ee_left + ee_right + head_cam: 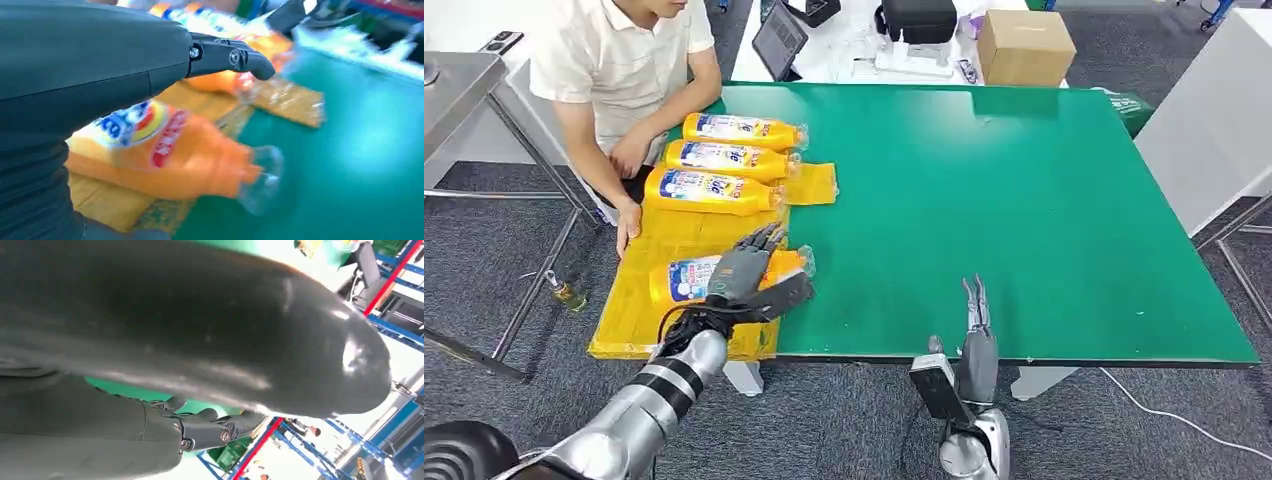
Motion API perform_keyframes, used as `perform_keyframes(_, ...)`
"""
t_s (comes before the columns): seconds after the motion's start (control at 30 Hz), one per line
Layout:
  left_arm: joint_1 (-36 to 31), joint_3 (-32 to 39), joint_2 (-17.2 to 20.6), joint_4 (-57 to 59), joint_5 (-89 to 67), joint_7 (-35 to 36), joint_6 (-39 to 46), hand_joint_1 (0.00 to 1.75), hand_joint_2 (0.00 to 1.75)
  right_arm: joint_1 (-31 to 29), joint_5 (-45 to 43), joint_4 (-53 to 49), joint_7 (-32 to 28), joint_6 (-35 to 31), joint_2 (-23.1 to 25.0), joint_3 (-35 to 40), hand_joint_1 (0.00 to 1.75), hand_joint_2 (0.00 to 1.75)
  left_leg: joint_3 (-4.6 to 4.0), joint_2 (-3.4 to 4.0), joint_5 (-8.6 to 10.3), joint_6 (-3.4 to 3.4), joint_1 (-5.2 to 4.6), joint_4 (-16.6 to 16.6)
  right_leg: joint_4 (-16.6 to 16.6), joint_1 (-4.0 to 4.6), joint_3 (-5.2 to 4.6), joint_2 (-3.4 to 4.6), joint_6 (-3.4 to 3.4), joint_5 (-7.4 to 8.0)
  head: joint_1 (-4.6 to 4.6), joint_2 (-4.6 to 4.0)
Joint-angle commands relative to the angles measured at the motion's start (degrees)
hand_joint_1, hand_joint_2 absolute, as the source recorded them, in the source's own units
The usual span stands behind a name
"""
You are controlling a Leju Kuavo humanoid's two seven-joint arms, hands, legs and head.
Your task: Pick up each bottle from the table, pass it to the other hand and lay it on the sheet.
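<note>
Step in hand: laying the fourth bottle [686,279] on the yellow sheet [629,325], at 9 o'clock on the green surface [1024,220]. Left hand [746,272] is moving above it, fingers [764,238] spread. Right hand [975,335] idle, fingers straight, holding nothing. Next, judged: lift clear. Label text unreadable.

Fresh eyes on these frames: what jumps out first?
Four orange bottles lying on the yellow sheet at the green table's left edge, three in a far row, a fourth nearer. The left hand is over that fourth bottle; it is not gripping it. A person sits beside the sheet, and the right hand stands idle at the near edge.
</note>
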Motion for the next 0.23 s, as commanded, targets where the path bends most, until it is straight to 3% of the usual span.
perform_keyframes(0.03, 15.0, -5.4, 0.4, -27.2, 6.7, -17.3, 18.1, 0.00, 1.75, 2.7, -15.2, -11.0, -1.8, 11.4, -1.8, -0.2, 0.00, 0.00, 0.34, 0.22, -0.15, 0.09, -0.02, -0.1, -0.1, 0.03, 0.27, 0.13, -0.18, -0.09, -0.02, 0.00)
perform_keyframes(0.07, 18.7, -6.0, -2.1, -30.8, 25.5, -19.7, 13.3, 0.00, 1.75, 4.2, -28.5, -14.8, -1.8, 16.4, -0.5, -2.5, 0.00, 0.00, 0.23, 0.14, -0.12, 0.07, -0.03, -0.1, -0.1, 0.01, 0.18, 0.07, -0.14, -0.07, -0.02, 0.00)
perform_keyframes(0.1, 20.5, -6.7, -3.4, -32.8, 36.9, -20.7, 9.2, 0.00, 1.75, 5.5, -31.4, -18.2, -1.8, 20.1, 0.7, -4.5, 0.00, 0.00, 0.26, 0.06, -0.25, 0.13, -0.09, 0.0, 0.0, -0.03, 0.23, -0.05, -0.15, -0.24, -0.02, 0.00)
perform_keyframes(0.17, 22.6, -6.6, -5.3, -33.1, 54.3, -17.8, 5.7, 0.00, 1.75, 7.3, -30.3, -20.0, -1.8, 19.2, 2.7, -6.6, 0.00, 0.00, 0.19, 0.00, -0.29, 0.15, -0.09, 0.1, 0.1, -0.03, 0.15, -0.12, -0.15, -0.30, -0.09, 0.00)
perform_keyframes(0.23, 22.5, -8.1, -4.0, -32.0, 57.8, -21.0, 8.7, 0.00, 1.75, 7.9, -29.1, -19.4, -1.7, 18.1, 2.5, -4.7, 0.00, 0.00, 0.22, -0.09, -0.35, 0.13, -0.02, 0.1, 0.0, 0.03, 0.29, -0.17, -0.10, -0.38, 0.04, 0.00)
